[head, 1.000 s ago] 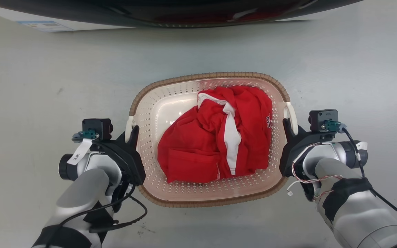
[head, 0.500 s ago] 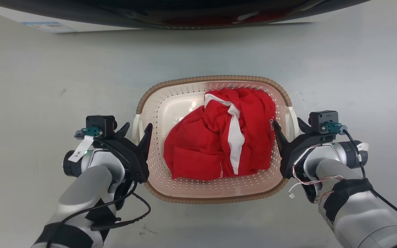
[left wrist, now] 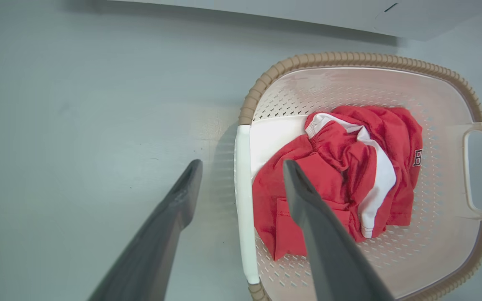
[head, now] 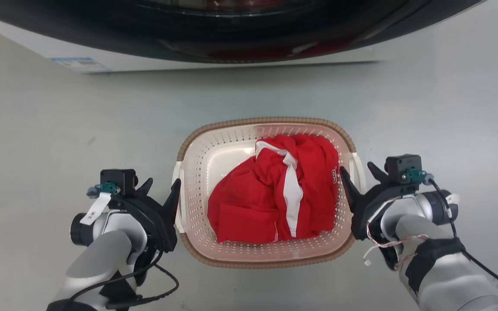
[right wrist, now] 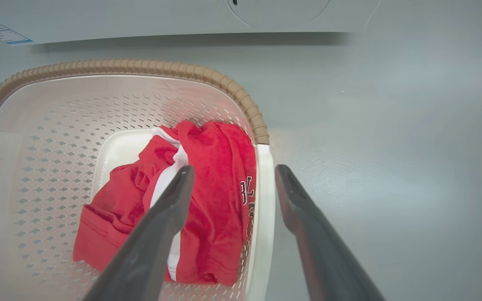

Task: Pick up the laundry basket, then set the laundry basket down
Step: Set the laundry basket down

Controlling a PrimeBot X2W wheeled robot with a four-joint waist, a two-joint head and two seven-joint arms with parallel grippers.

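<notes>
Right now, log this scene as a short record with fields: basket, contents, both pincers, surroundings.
basket: laundry basket, upright on the grey floor, between the two arms
contents: one crumpled red garment with a white stripe, lying toward the robot's right side
left pincer: open, straddling the left handle, one finger inside the wall, one outside
right pincer: open, straddling the right handle the same way
surroundings: washer beyond the basket's far rim, apart from it
task state: basket down, no grip on it
</notes>
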